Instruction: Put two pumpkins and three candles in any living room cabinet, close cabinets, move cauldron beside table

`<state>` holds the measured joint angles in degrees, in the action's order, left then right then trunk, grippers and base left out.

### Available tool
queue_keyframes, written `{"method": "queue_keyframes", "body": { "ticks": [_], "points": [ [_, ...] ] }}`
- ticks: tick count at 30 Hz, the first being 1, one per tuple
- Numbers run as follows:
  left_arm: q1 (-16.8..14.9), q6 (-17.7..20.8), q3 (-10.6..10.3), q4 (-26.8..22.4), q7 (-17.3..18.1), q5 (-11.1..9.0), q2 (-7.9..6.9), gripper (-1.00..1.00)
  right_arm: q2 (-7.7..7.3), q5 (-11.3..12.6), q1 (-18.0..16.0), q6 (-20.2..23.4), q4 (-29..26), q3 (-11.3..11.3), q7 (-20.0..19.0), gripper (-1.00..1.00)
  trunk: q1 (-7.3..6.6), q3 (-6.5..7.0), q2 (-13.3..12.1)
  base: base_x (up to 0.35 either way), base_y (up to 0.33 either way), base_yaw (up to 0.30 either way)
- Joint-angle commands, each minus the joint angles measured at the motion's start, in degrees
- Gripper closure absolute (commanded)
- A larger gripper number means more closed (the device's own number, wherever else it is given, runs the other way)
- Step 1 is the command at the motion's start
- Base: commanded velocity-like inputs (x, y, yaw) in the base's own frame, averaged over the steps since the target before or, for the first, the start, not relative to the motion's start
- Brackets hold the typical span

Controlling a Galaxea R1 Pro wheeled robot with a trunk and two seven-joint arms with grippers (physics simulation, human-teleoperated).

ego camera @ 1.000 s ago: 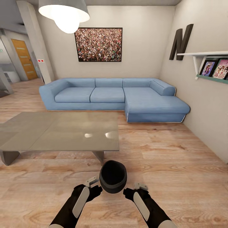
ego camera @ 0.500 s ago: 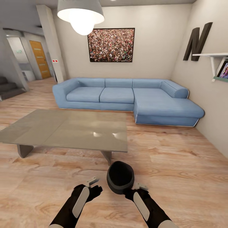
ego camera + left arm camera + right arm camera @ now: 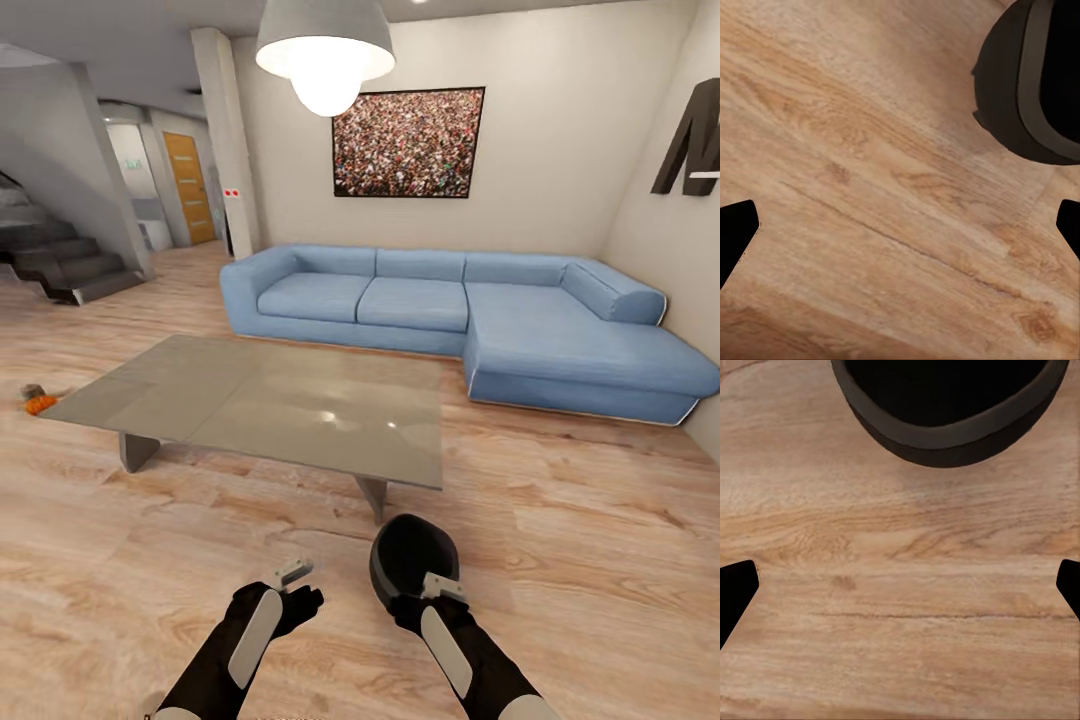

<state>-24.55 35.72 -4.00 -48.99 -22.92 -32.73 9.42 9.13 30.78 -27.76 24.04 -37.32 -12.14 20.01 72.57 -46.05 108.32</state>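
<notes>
Cauldron (image 3: 412, 561) by table (image 3: 262, 400) corner, beyond right gripper (image 3: 412, 607) | both grippers' jaws spread, empty

cauldron (image 3: 412, 558): near rim hidden behind right arm | pumpkin (image 3: 40, 404): tiny, partly behind table (image 3: 270, 405) corner

The wooden floor (image 3: 600, 520) carries the table (image 3: 270, 400), the cauldron (image 3: 405, 555), a sofa (image 3: 450, 310) and a pumpkin (image 3: 40, 403).
</notes>
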Motion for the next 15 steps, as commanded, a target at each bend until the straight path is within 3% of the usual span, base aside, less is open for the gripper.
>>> {"method": "queue_keyframes", "body": {
  "ticks": [1,10,15],
  "points": [
    [0.0,0.1,-0.1,-0.1,-0.6,-0.6,-0.01,-1.00,-0.06,0.6,0.0,0.1,-0.1,-0.2,0.6,-1.00,-0.01,-0.05,0.0,0.000,0.000,0.285],
    [0.0,0.1,0.1,-0.1,-0.6,-0.6,-0.01,-1.00,-0.03,0.6,0.0,0.1,-0.1,-0.2,0.6,-1.00,-0.01,-0.05,0.0,0.000,0.000,0.285],
    [0.0,0.1,3.4,-0.4,-0.5,-0.7,-0.01,-1.00,-0.05,0.6,0.0,0.1,-0.1,-0.2,0.6,-1.00,-0.01,-0.05,0.0,0.000,0.000,0.286]
  ]
}}
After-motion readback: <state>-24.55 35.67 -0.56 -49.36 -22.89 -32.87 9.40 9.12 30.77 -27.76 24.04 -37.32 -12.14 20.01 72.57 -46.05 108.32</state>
